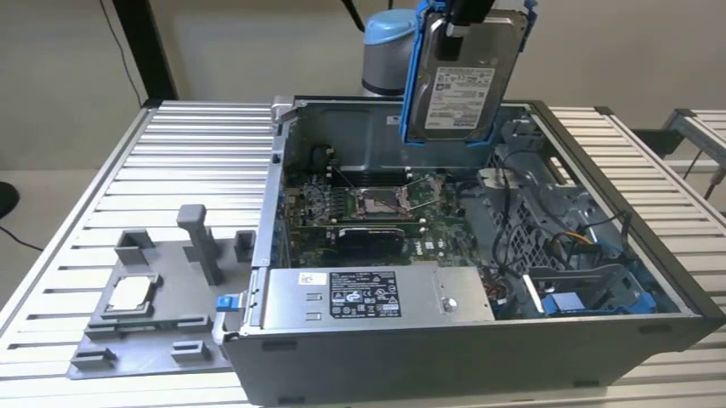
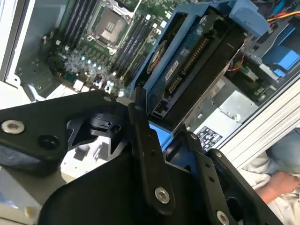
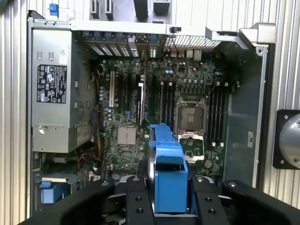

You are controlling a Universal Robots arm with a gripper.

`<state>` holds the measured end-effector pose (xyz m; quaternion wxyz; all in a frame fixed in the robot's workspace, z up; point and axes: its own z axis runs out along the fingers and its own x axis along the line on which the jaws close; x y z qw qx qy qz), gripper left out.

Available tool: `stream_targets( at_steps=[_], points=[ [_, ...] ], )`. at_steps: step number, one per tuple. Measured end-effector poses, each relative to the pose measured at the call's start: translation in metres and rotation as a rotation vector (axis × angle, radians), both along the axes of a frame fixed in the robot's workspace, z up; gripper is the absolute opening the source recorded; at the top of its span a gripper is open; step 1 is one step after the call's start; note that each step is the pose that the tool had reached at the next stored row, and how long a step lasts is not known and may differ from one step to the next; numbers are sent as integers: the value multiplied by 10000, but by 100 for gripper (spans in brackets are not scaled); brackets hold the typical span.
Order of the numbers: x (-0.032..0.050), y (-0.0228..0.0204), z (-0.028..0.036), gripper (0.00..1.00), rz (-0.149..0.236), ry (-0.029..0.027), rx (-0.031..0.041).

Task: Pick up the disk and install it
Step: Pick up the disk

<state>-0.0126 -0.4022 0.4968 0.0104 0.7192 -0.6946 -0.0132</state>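
Observation:
The disk, a silver-grey hard drive with a white label in a bright blue carrier frame, hangs upright above the back of the open computer case. My gripper is shut on the carrier's top end. In the first wrist view the blue carrier sits between my black fingers, over the motherboard. The second wrist view shows the disk edge-on, connector side visible, with my gripper clamped on its blue frame.
Inside the case lie the motherboard with an open CPU socket, a grey labelled power-supply box and a blue drive bay with loose cables. A grey fixture tray holding a small chip stands at the exterior view's left. A person's hand rests outside the case.

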Motion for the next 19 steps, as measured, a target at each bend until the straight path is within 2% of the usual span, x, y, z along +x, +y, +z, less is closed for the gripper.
stream_targets(
  at_steps=[19],
  points=[
    [865, 1, 1, 0, 0, 24, 8]
  ],
)
